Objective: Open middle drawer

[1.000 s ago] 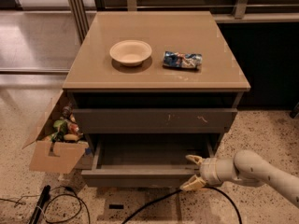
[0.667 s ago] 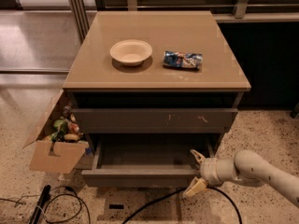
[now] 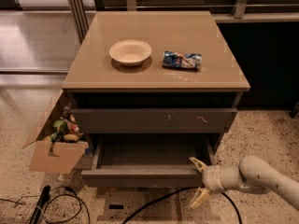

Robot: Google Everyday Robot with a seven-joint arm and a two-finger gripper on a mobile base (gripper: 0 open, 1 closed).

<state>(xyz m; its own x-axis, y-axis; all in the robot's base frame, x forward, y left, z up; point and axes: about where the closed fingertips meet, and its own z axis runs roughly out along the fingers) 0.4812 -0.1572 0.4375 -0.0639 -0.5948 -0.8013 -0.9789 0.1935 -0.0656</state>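
Middle drawer sits low in desk, pulled out toward near side, grey interior showing. Long axis runs left-right; front faces near. Gripper at its right near corner, jaws spread, holding nothing. Watch your upper finger: nudging that off-centre corner could skew drawer or shove it back.

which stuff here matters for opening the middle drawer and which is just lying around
For the job: middle drawer, already pulled out; gripper, open, at the drawer front's right end.
Lying about: bowl and blue packet on the cabinet top; cardboard box on the floor at left; cables on the floor.
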